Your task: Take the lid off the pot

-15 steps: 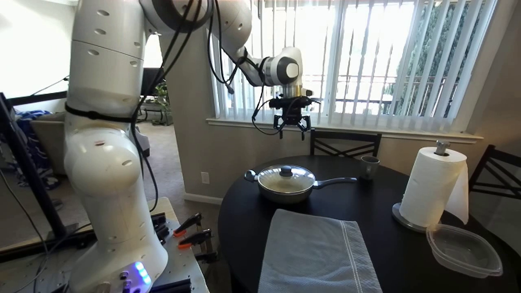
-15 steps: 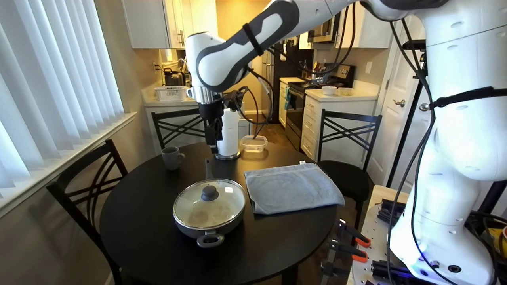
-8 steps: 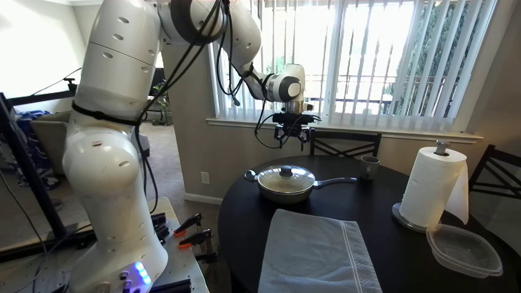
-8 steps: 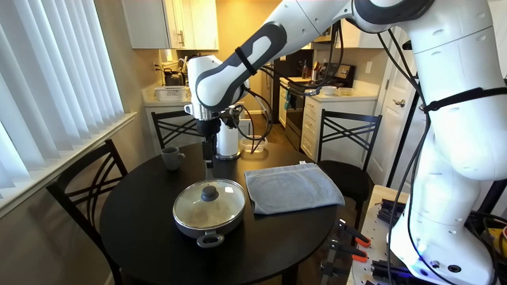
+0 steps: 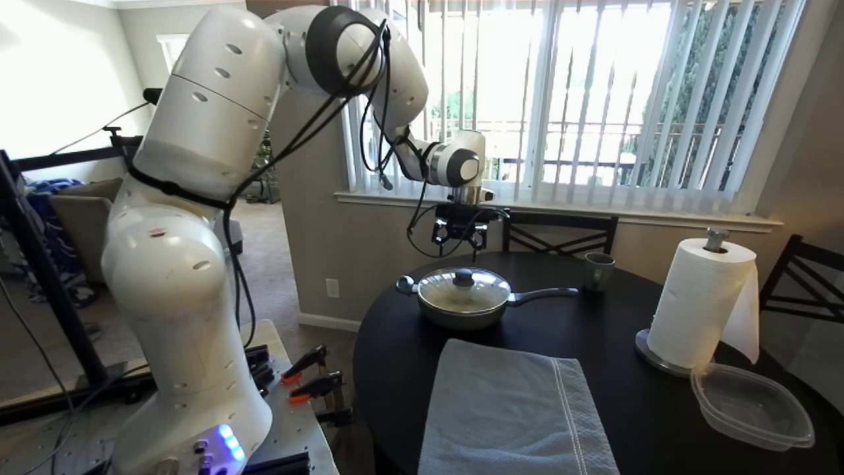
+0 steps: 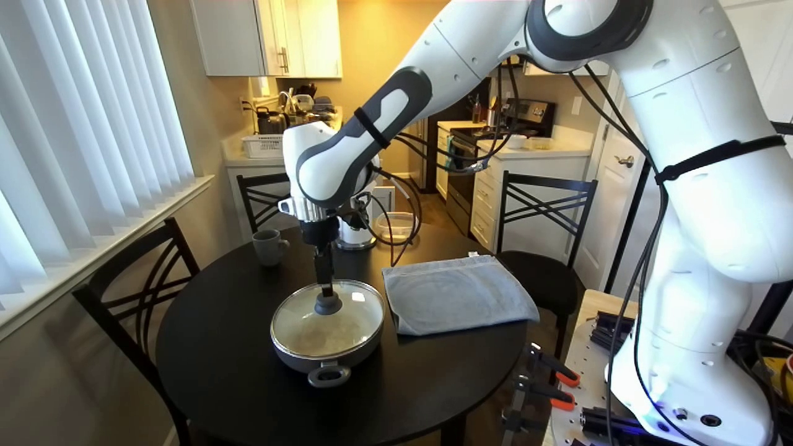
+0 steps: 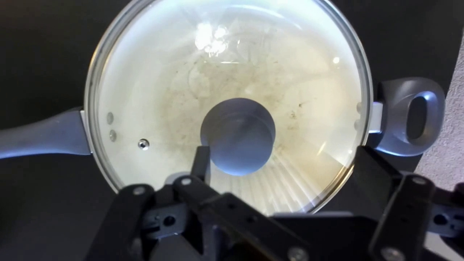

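The lid [image 5: 455,298], clear domed glass with a metal rim, sits on the pot [image 5: 459,320]. It also shows in an exterior view [image 6: 322,341] and the wrist view [image 7: 311,90]. Its dark knob [image 7: 237,136] is in the middle. The pot's long handle [image 7: 47,134] points left in the wrist view, its loop handle [image 7: 393,134] right. My gripper [image 7: 282,150] is open and empty, pointing down. In an exterior view the gripper [image 5: 457,252] hangs a little above the knob, with a gap. In the wrist view, one finger [image 7: 201,161] overlaps the knob's lower left edge.
A grey cloth [image 5: 508,402] lies beside the pot on the dark round table [image 5: 633,396]. A grey mug [image 5: 598,272] stands past the long handle. A paper towel roll [image 5: 700,303] and a clear plastic container [image 5: 752,409] are farther along. Chairs [image 6: 142,310] surround the table.
My arm has come down and my gripper has dropped from high above the table to just above the lid's knob. The pot and lid have not moved.
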Motion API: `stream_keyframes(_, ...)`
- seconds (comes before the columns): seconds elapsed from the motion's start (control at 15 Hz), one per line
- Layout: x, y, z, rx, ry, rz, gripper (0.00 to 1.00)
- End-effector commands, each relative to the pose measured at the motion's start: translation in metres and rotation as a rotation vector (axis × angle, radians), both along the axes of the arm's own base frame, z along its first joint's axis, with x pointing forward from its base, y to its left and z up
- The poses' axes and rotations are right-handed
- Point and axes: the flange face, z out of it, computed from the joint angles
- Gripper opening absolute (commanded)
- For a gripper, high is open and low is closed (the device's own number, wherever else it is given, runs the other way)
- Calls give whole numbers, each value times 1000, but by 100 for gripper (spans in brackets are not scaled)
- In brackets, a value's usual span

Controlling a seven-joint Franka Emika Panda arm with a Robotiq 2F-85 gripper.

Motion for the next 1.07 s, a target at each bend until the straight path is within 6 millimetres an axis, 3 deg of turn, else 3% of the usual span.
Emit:
stream_keyframes(0.0, 7, 3, -18, 5, 22, 50, 100)
stream_keyframes(0.53, 26, -1, -43, 23, 10, 56, 100)
stream_keyframes(1.0, 24, -12, -47, 19, 12, 32, 100)
